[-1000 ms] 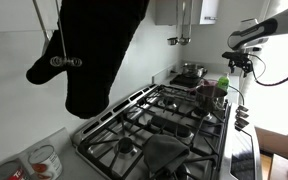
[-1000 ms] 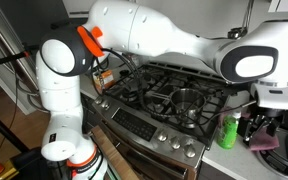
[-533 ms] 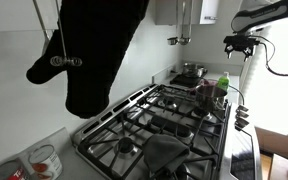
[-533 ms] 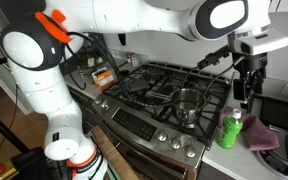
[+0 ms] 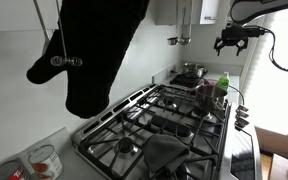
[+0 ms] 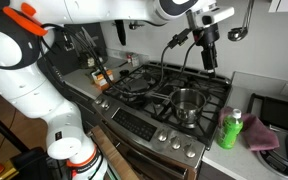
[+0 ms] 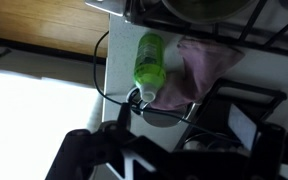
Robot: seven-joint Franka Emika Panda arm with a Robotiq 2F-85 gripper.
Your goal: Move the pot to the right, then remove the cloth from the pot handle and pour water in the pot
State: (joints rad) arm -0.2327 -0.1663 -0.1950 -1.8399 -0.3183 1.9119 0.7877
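The pot point(image 6: 187, 103) is a small shiny steel saucepan on the front right burner; it shows small at the stove's far end point(image 5: 206, 92), and its rim reaches the top of the wrist view point(image 7: 199, 8). I cannot make out the pot handle or a cloth on it. My gripper point(image 6: 209, 62) hangs high over the front right of the stove, above the pot's side near the counter, well clear of it. In an exterior view the gripper point(image 5: 231, 42) has its fingers spread open with nothing between them. In the wrist view the gripper point(image 7: 179, 162) is only a dark blur.
A large black oven mitt point(image 5: 99, 50) hangs in the foreground. A dark grey soft lump point(image 5: 169, 152) lies on the near grate. On the counter beside the stove are a green bottle point(image 6: 230, 128) point(image 7: 149, 60) and a pink rag point(image 6: 261, 133). A lidded wider pot point(image 5: 191, 71) stands at the back.
The arm has swung from above the counter by the green bottle up and across to above the front right of the stove. The gripper stayed open. Pot and bottle have not moved.
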